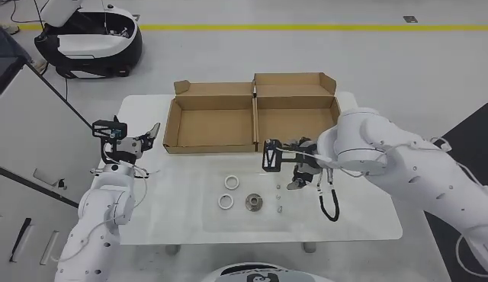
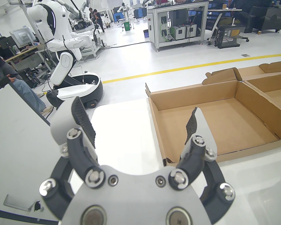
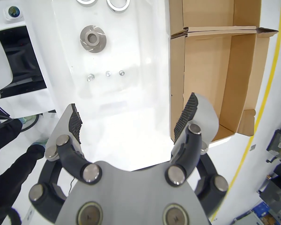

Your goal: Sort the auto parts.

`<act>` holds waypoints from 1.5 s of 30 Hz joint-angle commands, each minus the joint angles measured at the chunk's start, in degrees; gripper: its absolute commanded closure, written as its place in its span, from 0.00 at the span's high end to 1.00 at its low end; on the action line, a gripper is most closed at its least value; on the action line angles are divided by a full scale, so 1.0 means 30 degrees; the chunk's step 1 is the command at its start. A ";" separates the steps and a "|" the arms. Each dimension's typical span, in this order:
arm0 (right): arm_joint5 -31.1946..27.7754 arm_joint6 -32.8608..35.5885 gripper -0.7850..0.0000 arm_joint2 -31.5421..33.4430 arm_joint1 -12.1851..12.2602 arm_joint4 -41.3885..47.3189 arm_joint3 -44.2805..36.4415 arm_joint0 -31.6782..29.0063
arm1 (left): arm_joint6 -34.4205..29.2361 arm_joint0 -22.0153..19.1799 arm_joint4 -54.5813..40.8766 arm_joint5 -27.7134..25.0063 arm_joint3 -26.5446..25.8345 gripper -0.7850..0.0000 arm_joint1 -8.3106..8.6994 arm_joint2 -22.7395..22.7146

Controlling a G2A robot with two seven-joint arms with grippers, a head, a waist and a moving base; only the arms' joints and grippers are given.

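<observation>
Parts for sorting lie loose on the white table (image 1: 175,206) in the top view: one ring (image 1: 231,181), a second ring (image 1: 226,201) just beside it, a flanged hub (image 1: 253,202) and a few small fasteners (image 1: 279,200), all in front of two open cardboard boxes, the left box (image 1: 210,126) and the right box (image 1: 297,122), both with bare floors. The right gripper (image 1: 266,157) hangs above the table near the box fronts, the left gripper (image 1: 146,137) off by the table's left edge, well apart from the parts. In the left wrist view the left gripper (image 2: 137,105) is spread wide with nothing between its pads, facing the left box (image 2: 215,122). In the right wrist view the right gripper (image 3: 132,100) is likewise wide apart and empty, looking along the row; here the fasteners (image 3: 108,73) resolve into three separate pieces and the hub (image 3: 93,39) shows a raised collar, which from the top are mere specks and a disc. A first pick looks due: I would come straight down, straddle one piece squarely, and close on the hub's collar rather than its thin flange.
</observation>
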 commanded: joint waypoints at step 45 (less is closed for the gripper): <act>0.1089 -0.0031 1.00 -0.4201 -0.2426 0.0610 0.3669 0.0750 | 0.0000 0.0000 0.0000 0.0000 0.0000 1.00 0.0000 0.0000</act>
